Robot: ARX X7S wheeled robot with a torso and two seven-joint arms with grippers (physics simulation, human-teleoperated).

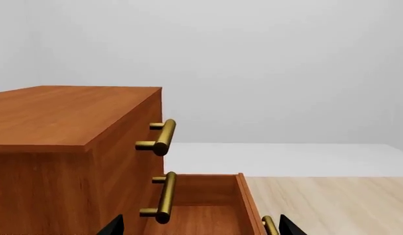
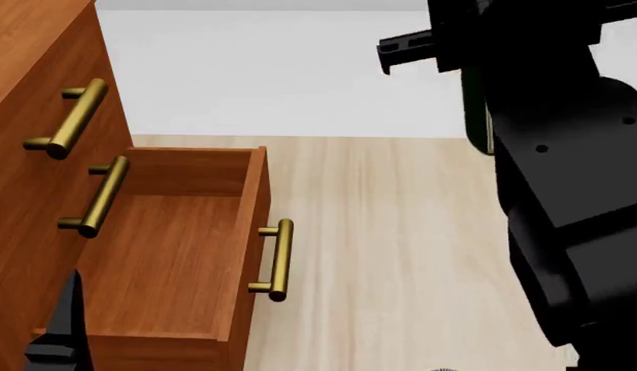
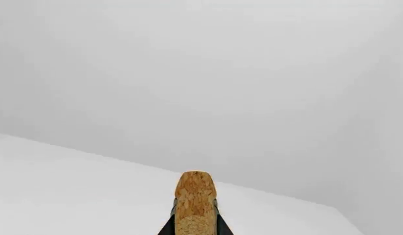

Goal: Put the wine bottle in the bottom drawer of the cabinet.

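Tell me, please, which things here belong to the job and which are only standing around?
Job: wine bottle, held in the right claw; open bottom drawer; cabinet.
Not the job: top drawer handle; floor.

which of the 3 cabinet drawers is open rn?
The bottom drawer: it is pulled out, showing its bare wooden inside, and its brass handle stands well forward. The two drawers above sit flush in the cabinet, their handles close against the front.
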